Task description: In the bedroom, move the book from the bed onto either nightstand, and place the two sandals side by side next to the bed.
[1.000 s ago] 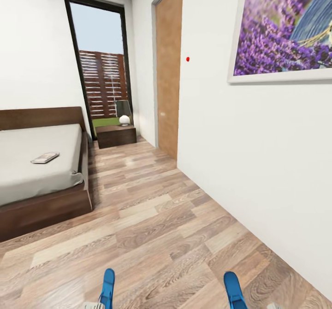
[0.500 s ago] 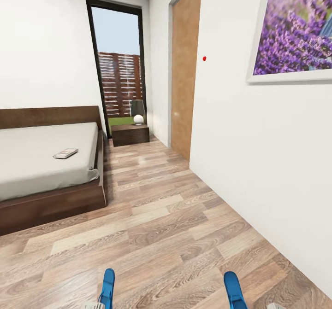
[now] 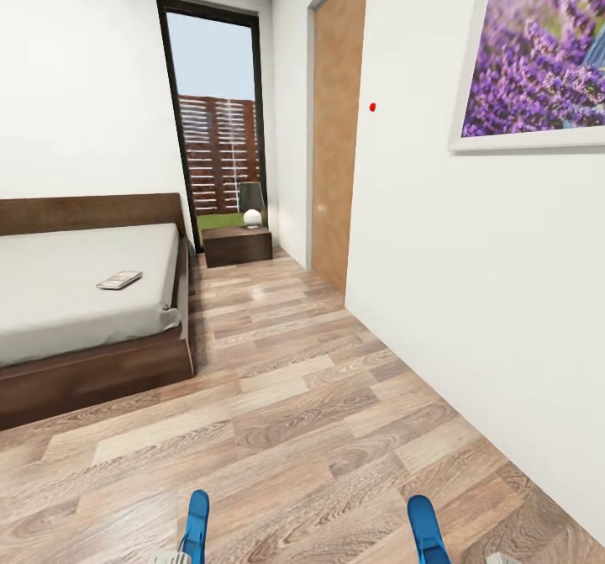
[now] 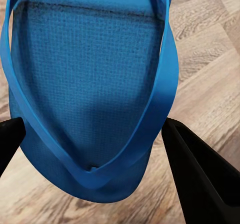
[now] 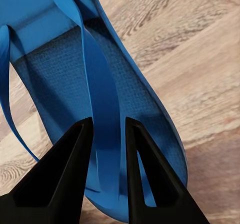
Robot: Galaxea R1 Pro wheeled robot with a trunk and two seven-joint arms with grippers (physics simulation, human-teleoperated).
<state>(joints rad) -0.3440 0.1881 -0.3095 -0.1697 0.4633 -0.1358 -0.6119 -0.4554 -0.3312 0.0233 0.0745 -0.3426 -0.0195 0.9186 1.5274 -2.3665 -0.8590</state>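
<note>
Left sandal [image 4: 92, 91]: bright blue flip-flop carried by the left gripper [image 4: 92, 149]; the dark jaws stand at its two outer edges, seemingly clamping the sole across its width, though contact itself is hard to confirm; long axis runs along the fingers, away from the wrist.
Right sandal [image 5: 100, 98]: carried by the right gripper [image 5: 106, 129]; jaws pressed on one thong strap alone; sole hangs tilted, long axis running away from the wrist.
Sandals in head view: left sandal [image 3: 197, 524] and right sandal [image 3: 424, 529] low in frame, well apart, both pointing forward over the floor [image 3: 319, 413].
Book [image 3: 119, 279]: flat on the mattress of the bed [image 3: 84, 312], near the side edge; long axis slanted across the bed; not yet moved.
Nightstand [image 3: 238, 245]: beyond the bed, by the window, carrying a small lamp [image 3: 252, 215].
Risk, right: a strap-only hold may let the sandal swing or slip out during driving.
Risk, left: an edge grip on a flexible sole may buckle and drop it.
Risk, placement: released from differing attitudes, the pair may land skewed instead of side by side.
</note>
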